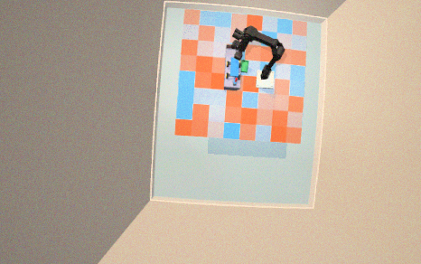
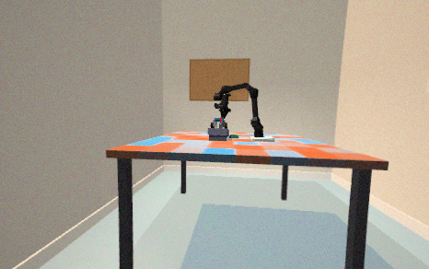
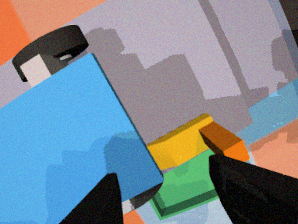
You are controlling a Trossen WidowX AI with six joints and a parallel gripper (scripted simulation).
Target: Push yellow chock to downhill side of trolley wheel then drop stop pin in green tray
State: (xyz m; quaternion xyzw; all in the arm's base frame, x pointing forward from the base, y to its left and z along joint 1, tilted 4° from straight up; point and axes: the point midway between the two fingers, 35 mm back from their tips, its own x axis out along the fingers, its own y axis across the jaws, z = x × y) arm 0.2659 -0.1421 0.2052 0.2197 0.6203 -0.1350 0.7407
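Note:
The blue trolley (image 1: 235, 68) (image 3: 65, 135) stands on the grey ramp (image 1: 229, 53) (image 2: 218, 134) (image 3: 165, 25). The red-headed stop pin (image 1: 236, 80) (image 2: 221, 120) shows at the trolley's end away from the gripper. The yellow chock (image 3: 175, 149), with its orange handle (image 3: 226, 142), sits by the trolley's downhill corner; the wheel there is mostly hidden, so contact cannot be told. My gripper (image 1: 238, 55) (image 2: 224, 117) (image 3: 164, 173) is part open and empty above that corner, one finger over the trolley, the other beside the handle. The green tray (image 1: 245, 66) (image 2: 234, 136) (image 3: 190, 187) is beside the ramp.
A black wheel (image 3: 52, 45) shows at the trolley's far downhill corner. The arm's white base plate (image 1: 265, 84) (image 2: 263, 138) stands on the patchwork table (image 1: 217, 113) (image 2: 304, 147), on the tray's side of the ramp. The arm arches over from there.

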